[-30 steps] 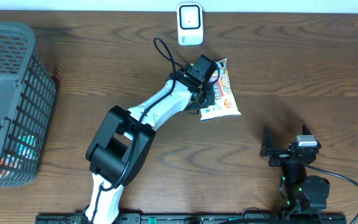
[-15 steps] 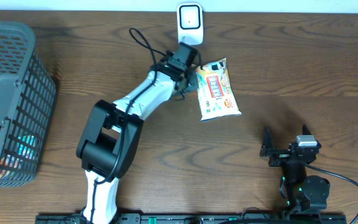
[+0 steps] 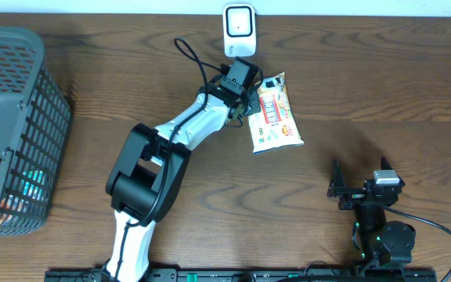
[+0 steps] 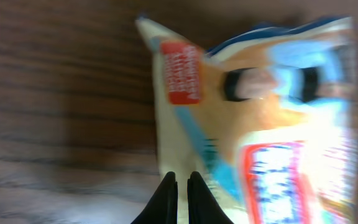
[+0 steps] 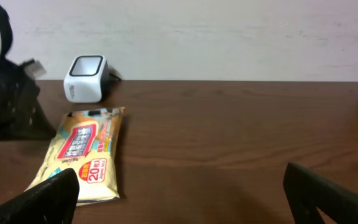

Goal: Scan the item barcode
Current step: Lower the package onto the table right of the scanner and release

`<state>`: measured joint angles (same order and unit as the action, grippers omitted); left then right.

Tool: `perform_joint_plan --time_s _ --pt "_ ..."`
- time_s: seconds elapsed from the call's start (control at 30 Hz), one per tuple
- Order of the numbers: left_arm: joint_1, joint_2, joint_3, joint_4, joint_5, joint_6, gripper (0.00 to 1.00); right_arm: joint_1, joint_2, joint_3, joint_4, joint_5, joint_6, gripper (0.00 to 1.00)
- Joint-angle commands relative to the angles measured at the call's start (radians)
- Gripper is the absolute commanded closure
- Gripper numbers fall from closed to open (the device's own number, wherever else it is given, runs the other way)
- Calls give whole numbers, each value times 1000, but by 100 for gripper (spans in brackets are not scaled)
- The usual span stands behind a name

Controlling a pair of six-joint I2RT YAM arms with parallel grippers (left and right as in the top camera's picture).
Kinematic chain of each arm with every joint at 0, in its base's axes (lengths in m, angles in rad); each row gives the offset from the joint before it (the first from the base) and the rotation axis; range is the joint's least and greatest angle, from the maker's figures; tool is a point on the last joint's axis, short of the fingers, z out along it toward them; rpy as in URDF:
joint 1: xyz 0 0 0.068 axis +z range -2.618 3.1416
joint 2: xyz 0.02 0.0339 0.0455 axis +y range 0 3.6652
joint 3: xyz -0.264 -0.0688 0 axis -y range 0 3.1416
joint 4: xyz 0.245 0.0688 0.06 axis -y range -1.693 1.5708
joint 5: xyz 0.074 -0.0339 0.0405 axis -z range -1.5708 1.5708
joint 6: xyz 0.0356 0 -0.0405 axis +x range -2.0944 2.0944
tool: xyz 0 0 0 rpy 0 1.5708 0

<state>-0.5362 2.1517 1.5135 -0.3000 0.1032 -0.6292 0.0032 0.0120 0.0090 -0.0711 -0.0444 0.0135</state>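
Note:
The item, a flat cream and orange wipes packet (image 3: 276,113), lies printed face up on the wooden table, just below and to the right of the white barcode scanner (image 3: 239,30). My left gripper (image 3: 250,102) is shut, its tips at the packet's left edge near the top corner, with nothing held. In the left wrist view the black fingertips (image 4: 183,177) nearly touch over the blurred packet (image 4: 272,112). My right gripper (image 3: 358,178) rests open at the front right, empty. From there the packet (image 5: 82,155) and the scanner (image 5: 87,78) are at the far left. No barcode shows.
A dark mesh basket (image 3: 14,125) with a few items inside stands at the left edge. The left arm (image 3: 186,129) stretches diagonally across the middle of the table. A wall runs behind the scanner.
The left gripper left the top of the packet, swung left towards the scanner, then came back right to the packet's left edge. The packet and the right arm have not moved.

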Motion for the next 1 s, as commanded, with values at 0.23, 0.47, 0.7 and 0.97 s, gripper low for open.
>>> perform_joint_plan --time_s 0.23,0.47,0.7,0.97 --pt "-11 22 -5 8 -62 -4 92 4 -5 -3 -3 8 -11 1" --pt "-57 22 -5 30 -63 -4 92 4 -5 -3 -3 8 -11 1" --pt "-65 22 -5 71 -63 8 92 4 -5 -3 -3 8 -11 1" --pt "-64 17 -2 64 -63 46 92 4 -5 -3 -3 8 -11 1"
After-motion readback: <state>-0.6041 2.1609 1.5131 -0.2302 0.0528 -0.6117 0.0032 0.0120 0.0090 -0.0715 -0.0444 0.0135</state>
